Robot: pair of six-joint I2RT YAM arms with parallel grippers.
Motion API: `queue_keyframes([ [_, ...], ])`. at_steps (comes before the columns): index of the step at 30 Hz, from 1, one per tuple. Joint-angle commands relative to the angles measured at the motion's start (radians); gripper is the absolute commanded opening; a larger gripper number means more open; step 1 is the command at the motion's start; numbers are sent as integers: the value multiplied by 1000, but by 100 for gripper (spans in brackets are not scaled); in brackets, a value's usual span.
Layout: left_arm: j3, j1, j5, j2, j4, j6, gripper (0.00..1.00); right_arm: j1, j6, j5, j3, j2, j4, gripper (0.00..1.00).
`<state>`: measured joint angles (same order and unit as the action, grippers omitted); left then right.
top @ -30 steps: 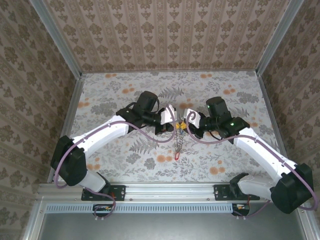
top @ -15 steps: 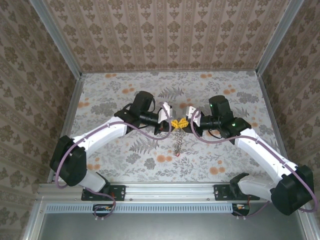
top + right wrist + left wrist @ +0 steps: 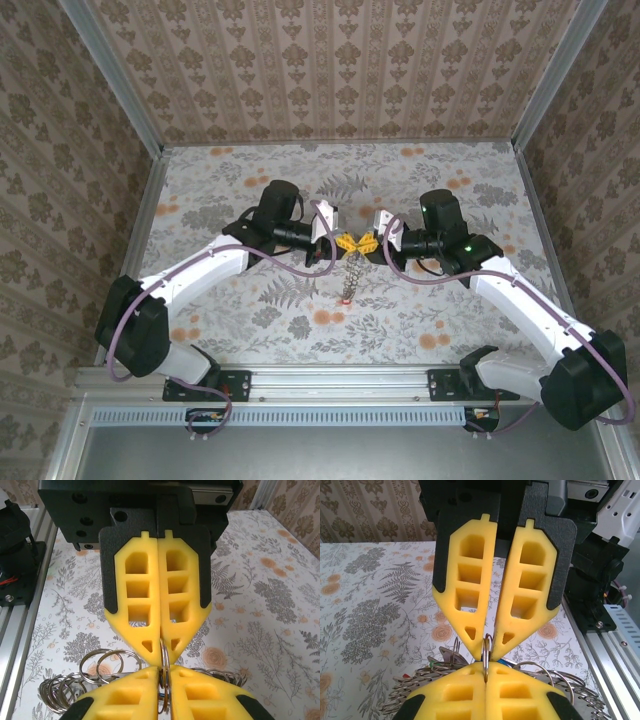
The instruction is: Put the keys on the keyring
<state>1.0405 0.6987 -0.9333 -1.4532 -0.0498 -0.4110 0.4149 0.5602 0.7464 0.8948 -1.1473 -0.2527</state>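
Brown damask-papered walls (image 3: 330, 70) enclose a table (image 3: 230, 190) covered in floral print. Above its middle the left gripper (image 3: 335, 243) is clamped on the top ring of the keyring (image 3: 349, 276), a dangling chain of grey metal rings. The right gripper (image 3: 367, 243) is closing on the same ring, tip to tip.

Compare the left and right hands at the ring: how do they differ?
The left hand: fingers flush; right hand: fingers slightly apart. Left reaches from the left, right from the right. The left pinches the keyring and the right is closing on it, tip to tip.
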Motion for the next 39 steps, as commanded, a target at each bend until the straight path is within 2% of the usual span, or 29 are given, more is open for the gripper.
queue_keyframes([
  [1,5,-5,-51,28,52,17,0,0,-29,63,6,-3,45,14],
  [8,5,-4,-17,36,44,11,0,1,-2,23,18,-11,-5,0],
  [11,18,8,83,39,-40,-49,15,5,17,-5,31,-9,-33,0],
  [15,68,36,194,24,-185,-148,17,24,90,-62,79,-24,-140,0],
  [21,110,62,232,-4,-239,-191,19,44,115,-88,97,-31,-166,0],
  [31,142,70,254,-30,-271,-199,15,55,126,-89,103,-17,-171,0],
  [35,151,64,219,-32,-273,-192,0,55,118,-84,89,-11,-154,0],
  [39,139,45,150,-27,-233,-151,0,55,104,-82,48,14,-103,4],
])
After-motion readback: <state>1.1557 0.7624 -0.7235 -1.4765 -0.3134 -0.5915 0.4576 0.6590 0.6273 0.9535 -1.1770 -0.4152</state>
